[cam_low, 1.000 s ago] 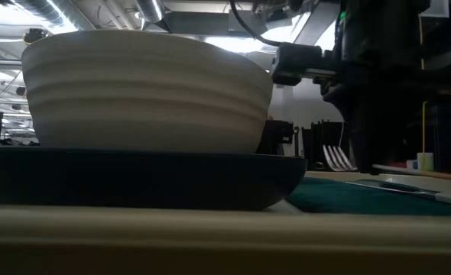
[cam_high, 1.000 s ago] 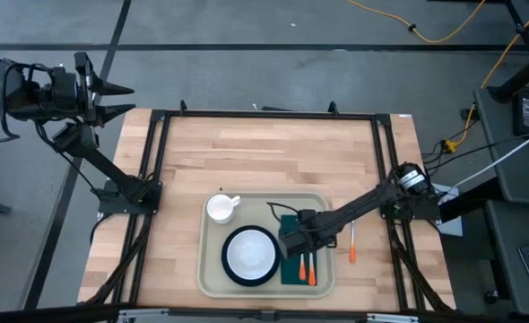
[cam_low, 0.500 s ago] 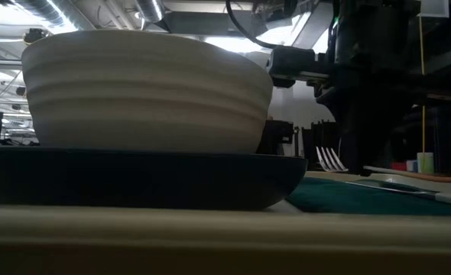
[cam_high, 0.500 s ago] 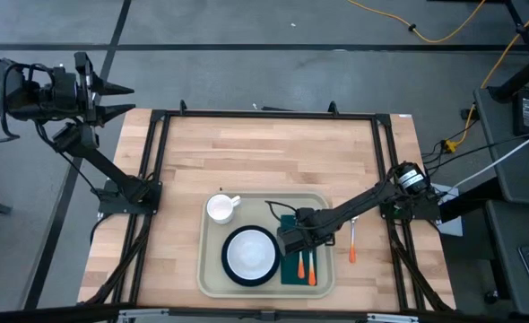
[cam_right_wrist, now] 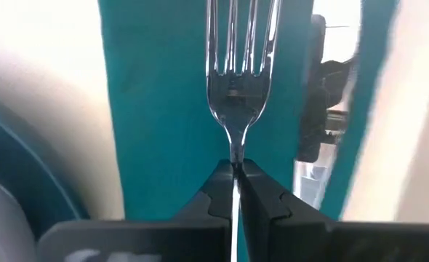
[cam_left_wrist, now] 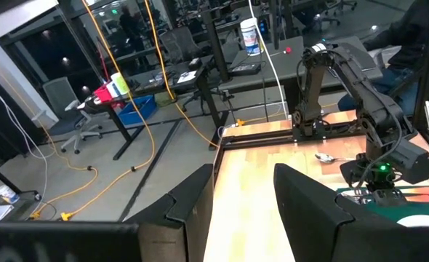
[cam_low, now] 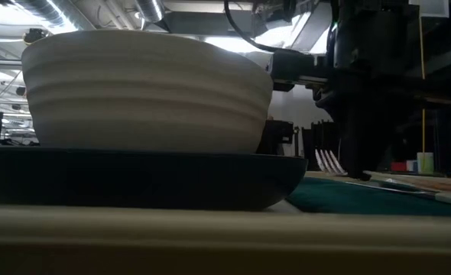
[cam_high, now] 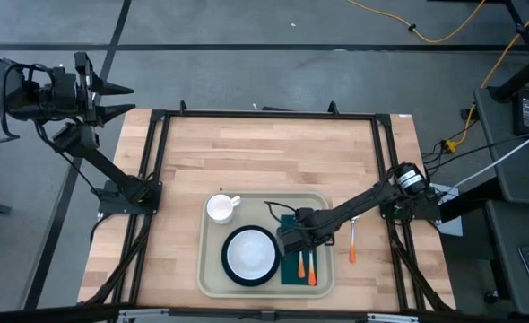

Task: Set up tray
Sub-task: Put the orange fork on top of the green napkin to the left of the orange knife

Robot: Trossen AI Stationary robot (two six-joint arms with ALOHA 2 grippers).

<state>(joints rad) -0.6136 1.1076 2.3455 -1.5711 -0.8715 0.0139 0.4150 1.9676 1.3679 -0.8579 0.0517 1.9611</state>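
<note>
The beige tray (cam_high: 207, 269) lies at the table's near middle. It carries a dark plate (cam_high: 228, 269) with a white bowl (cam_high: 249, 254), a white cup (cam_high: 220, 208) and a teal napkin (cam_high: 287, 274). Two orange handles (cam_high: 307, 267) lie side by side on the napkin. My right gripper (cam_high: 290, 240) (cam_right_wrist: 236, 169) stands over the napkin's far half, shut on a silver fork (cam_right_wrist: 236, 65). The fork's tines (cam_low: 326, 160) show beside the gripper (cam_low: 355, 164) in the low view. My left gripper (cam_high: 121, 100) (cam_left_wrist: 243, 189) waits open, raised beyond the table's far left corner. My right gripper pinches the fork's narrow neck (cam_right_wrist: 235, 149), just behind the tines, between its two fingertips (cam_right_wrist: 218, 182). The fingers come from above and stand across the fork. The tines reach out ahead of the fingers, low over the napkin (cam_right_wrist: 163, 109); whether they touch it I cannot tell.
An orange-handled spoon (cam_high: 352, 244) lies on the bare wood just right of the tray. Black frame rails (cam_high: 157, 161) run along the table's left, right and far sides. Bare wood stretches across the table's far half. The bowl (cam_low: 145, 92) fills the low view's left.
My right gripper has carried the fork a little toward the table's left and slightly down toward the napkin, staying shut on it.
</note>
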